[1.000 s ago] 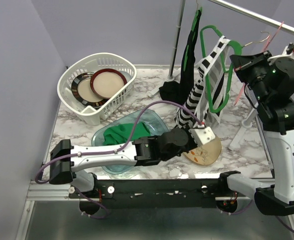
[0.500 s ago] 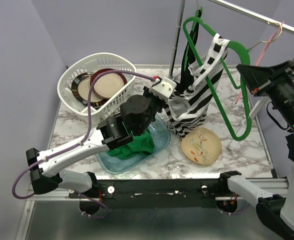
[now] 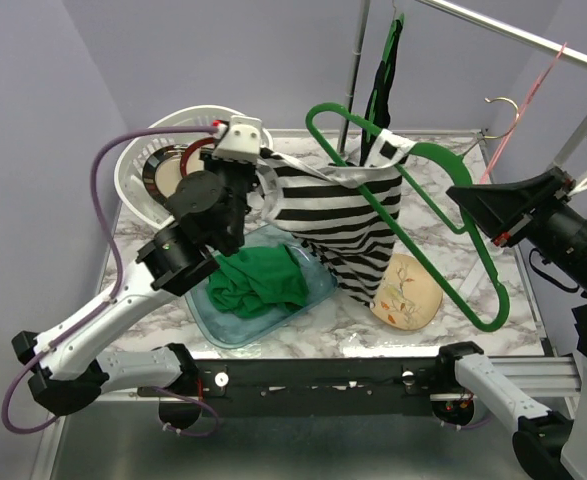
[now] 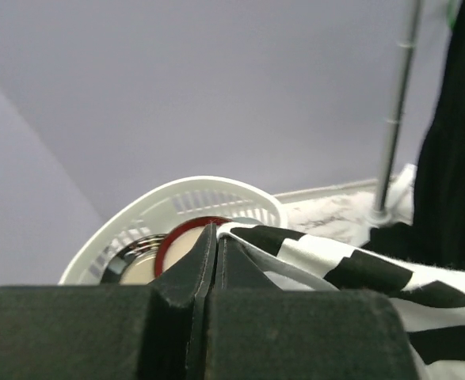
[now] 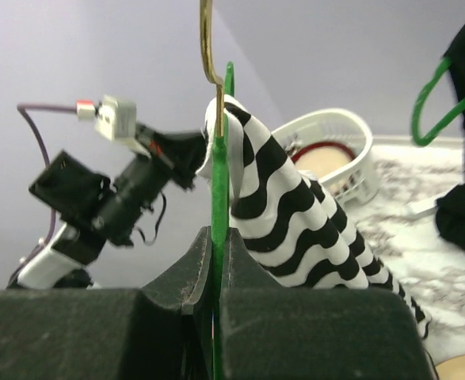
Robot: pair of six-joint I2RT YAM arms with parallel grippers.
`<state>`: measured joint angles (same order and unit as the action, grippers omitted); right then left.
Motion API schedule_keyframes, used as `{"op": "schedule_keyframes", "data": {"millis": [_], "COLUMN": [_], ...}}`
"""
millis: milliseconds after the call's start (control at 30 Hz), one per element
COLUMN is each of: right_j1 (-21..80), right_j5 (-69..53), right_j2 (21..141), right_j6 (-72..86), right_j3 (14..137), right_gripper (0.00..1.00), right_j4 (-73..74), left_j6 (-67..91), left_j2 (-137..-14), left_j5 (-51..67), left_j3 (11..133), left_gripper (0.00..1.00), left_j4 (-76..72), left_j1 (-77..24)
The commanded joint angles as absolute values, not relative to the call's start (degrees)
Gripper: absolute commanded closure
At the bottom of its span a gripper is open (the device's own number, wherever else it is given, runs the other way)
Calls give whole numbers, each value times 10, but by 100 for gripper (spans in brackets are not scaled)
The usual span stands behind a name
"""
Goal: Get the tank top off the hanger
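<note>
The black-and-white striped tank top [image 3: 338, 215] hangs stretched between my two grippers above the table. My left gripper [image 3: 258, 165] is shut on the top's white-edged hem, held high near the basket; the pinch shows in the left wrist view [image 4: 215, 233], with the striped cloth [image 4: 359, 269] trailing right. The green hanger [image 3: 443, 250] is tilted, and one arm is still inside the top. My right gripper [image 3: 465, 198] is shut on the hanger's green bar, as the right wrist view [image 5: 220, 237] shows, with the hanger [image 5: 219, 174] and the top [image 5: 295, 214] beyond.
A white basket [image 3: 138, 160] with plates stands at the back left. A clear blue tray [image 3: 318, 290] holds a green cloth [image 3: 263, 280]. A patterned plate [image 3: 408, 295] lies under the top. A black garment [image 3: 378, 85] and a wire hanger [image 3: 513, 110] hang from the rail.
My left gripper has lifted and pulled the tank top left, from near the plate to above the basket. My right gripper has swung the hanger up and forward, tilting it.
</note>
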<state>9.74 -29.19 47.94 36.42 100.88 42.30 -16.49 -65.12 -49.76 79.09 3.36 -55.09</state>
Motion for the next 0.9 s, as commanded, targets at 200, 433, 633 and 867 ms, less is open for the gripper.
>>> {"op": "schedule_keyframes", "data": {"millis": [200, 433, 633, 867], "right_j1": [97, 96, 96, 97], "right_j5": [-451, -411, -373, -308], "right_j2": [462, 397, 348, 333], "right_j6": [290, 280, 264, 251], "right_j3": [942, 873, 868, 871], "right_gripper": [99, 99, 99, 99], "right_j4": [427, 476, 502, 548], "left_j6": [-237, -320, -272, -276], "left_j2": [-639, -714, -733, -743], "left_j5": [-551, -573, -543, -545], "left_j3": [902, 983, 1027, 1055], "left_gripper": [100, 100, 100, 100], "left_j4": [31, 6, 54, 81], "left_j1": [-487, -437, -408, -386]}}
